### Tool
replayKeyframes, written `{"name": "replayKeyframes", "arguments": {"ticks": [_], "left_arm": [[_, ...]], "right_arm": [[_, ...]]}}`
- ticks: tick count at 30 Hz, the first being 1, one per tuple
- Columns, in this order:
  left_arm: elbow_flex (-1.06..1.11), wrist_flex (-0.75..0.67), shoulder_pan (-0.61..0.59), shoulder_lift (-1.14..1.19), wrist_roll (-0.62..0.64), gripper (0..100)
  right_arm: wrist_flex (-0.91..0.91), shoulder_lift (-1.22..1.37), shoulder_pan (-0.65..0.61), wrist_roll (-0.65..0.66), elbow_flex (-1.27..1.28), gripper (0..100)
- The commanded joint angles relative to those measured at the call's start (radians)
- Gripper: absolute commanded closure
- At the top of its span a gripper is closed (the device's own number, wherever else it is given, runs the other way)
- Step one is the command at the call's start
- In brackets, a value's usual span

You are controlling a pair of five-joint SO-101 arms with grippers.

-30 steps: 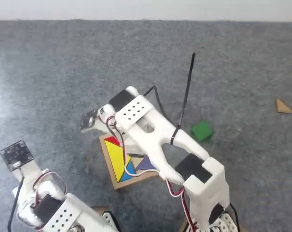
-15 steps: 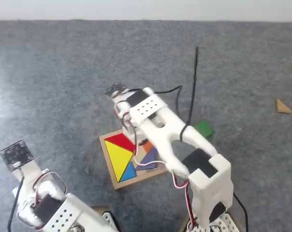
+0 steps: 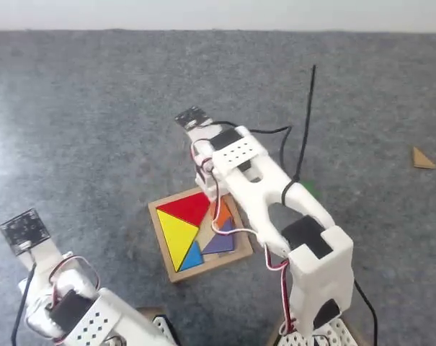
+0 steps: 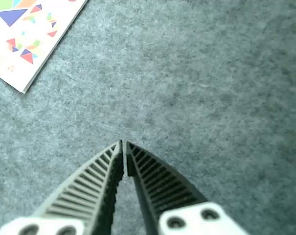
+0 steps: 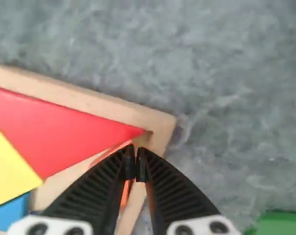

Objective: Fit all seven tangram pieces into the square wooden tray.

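Right hand (image 5: 132, 155): jaws closed, holding nothing, over a corner of the square wooden tray (image 5: 160, 128) | flat orange piece (image 3: 223, 210): inside that corner | technique: probably nudge lightly, lest the tray slide | green block (image 3: 309, 189): just outside the tray.

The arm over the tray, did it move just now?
Yes. The right gripper swung away from me and to the right, from over the pieces inside the wooden tray to its far right corner, at the tip of the red triangle.
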Motion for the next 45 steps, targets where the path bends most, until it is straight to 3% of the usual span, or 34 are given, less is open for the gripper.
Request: {"name": "replayKeyframes", "arguments": {"ticks": [1,9,16,24,38,45], "left_arm": [[-0.022,0.0,-0.005,-0.018,-0.011,98],[-0.022,0.0,-0.005,-0.018,-0.011,98],[-0.022,0.0,-0.005,-0.018,-0.011,98],[-0.022,0.0,-0.003,-0.018,-0.011,98],[-0.022,0.0,-0.003,-0.018,-0.011,98],[-0.022,0.0,-0.003,-0.018,-0.011,98]], "right_arm": [[-0.001,-0.045,0.036,-0.011,-0.021,99.1],[0.114,-0.251,-0.142,-0.002,0.052,99.0],[0.114,-0.248,-0.203,0.072,0.219,98.9],[0.113,-0.239,-0.32,0.132,0.238,98.9],[0.153,-0.249,-0.205,0.442,0.296,99.0],[0.191,-0.252,-0.18,0.319,0.206,99.0]]}}
